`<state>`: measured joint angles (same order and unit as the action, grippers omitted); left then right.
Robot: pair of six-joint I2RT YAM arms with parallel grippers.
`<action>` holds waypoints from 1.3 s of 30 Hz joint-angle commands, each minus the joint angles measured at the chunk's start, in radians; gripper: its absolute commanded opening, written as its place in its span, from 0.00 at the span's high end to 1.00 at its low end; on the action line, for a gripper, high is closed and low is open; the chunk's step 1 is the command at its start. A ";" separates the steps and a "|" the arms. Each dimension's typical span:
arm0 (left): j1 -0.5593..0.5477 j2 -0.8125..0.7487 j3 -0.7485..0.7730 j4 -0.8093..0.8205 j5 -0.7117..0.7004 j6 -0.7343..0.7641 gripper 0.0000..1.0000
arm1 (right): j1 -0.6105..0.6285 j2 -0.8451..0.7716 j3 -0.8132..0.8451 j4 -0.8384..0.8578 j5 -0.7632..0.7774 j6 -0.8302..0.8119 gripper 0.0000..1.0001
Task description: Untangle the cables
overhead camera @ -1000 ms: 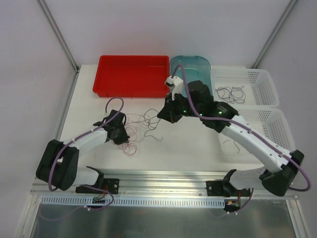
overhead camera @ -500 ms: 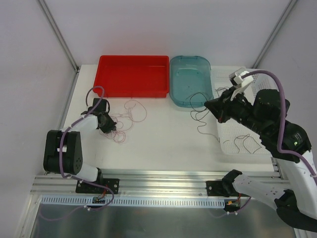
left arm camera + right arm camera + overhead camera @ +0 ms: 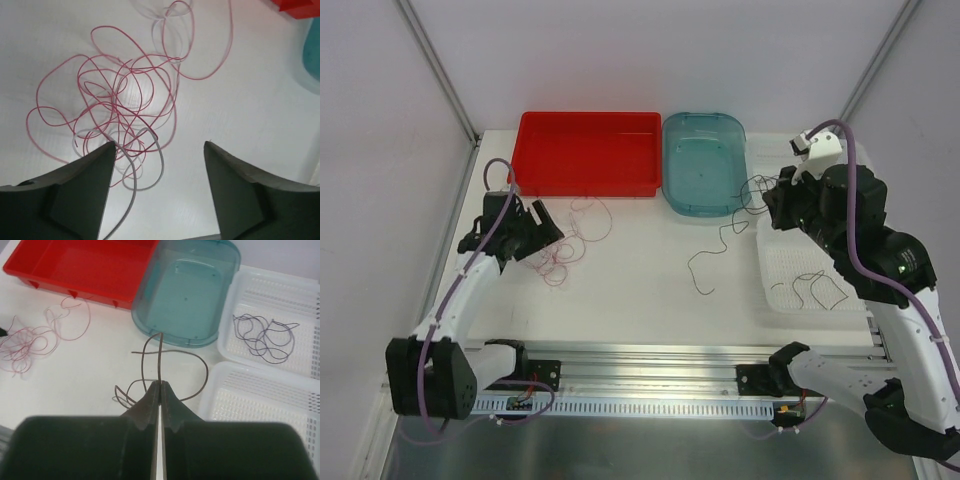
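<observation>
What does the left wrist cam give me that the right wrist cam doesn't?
Left wrist only: the left gripper open over the red-and-white tangle, close enough to follow single loops. Right wrist only: the right gripper shut on a dark strand, plus the far white basket with loose dark strands in it. Both: the tangle, the red tray and the teal tub.

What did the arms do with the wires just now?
They pulled apart. The right tool, shut on a dark cable, dragged it right, out of the bundle, toward the white baskets. The red and white tangle went left with the left tool, now open above it. The red tray and teal tub stayed put.
</observation>
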<state>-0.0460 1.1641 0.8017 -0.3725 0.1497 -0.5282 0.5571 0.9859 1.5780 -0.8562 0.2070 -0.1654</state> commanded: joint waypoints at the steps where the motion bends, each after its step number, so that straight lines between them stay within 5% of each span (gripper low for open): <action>1: -0.003 -0.161 -0.010 -0.048 0.001 0.115 0.19 | -0.032 0.002 0.086 -0.023 0.088 -0.031 0.99; 5: -0.003 -0.314 -0.027 -0.063 -0.073 0.220 0.02 | -0.077 0.010 0.149 -0.041 0.126 -0.043 0.99; 9: -0.003 -0.432 -0.071 -0.062 -0.145 0.258 0.01 | -0.114 0.010 0.197 -0.050 0.207 -0.071 0.99; 16: -0.003 -0.422 -0.113 -0.049 -0.151 0.261 0.01 | -0.215 -0.004 0.200 -0.011 0.351 -0.117 0.99; 23: -0.003 -0.416 -0.114 -0.049 -0.151 0.260 0.01 | -0.396 -0.032 0.004 0.104 0.367 -0.041 0.99; 33: -0.003 -0.400 -0.116 -0.049 -0.122 0.258 0.01 | -0.811 0.041 -0.473 0.181 0.043 0.353 0.96; 36: -0.003 -0.392 -0.118 -0.049 -0.114 0.258 0.01 | -0.897 0.109 -0.533 0.180 -0.084 0.421 0.77; 39: -0.003 -0.382 -0.116 -0.048 -0.107 0.258 0.01 | -0.936 0.140 -0.558 0.169 -0.123 0.443 0.31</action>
<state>-0.0460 0.7750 0.6880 -0.4274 0.0212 -0.2935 -0.3519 1.1324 1.0195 -0.7185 0.1997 0.1875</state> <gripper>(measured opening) 0.992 0.579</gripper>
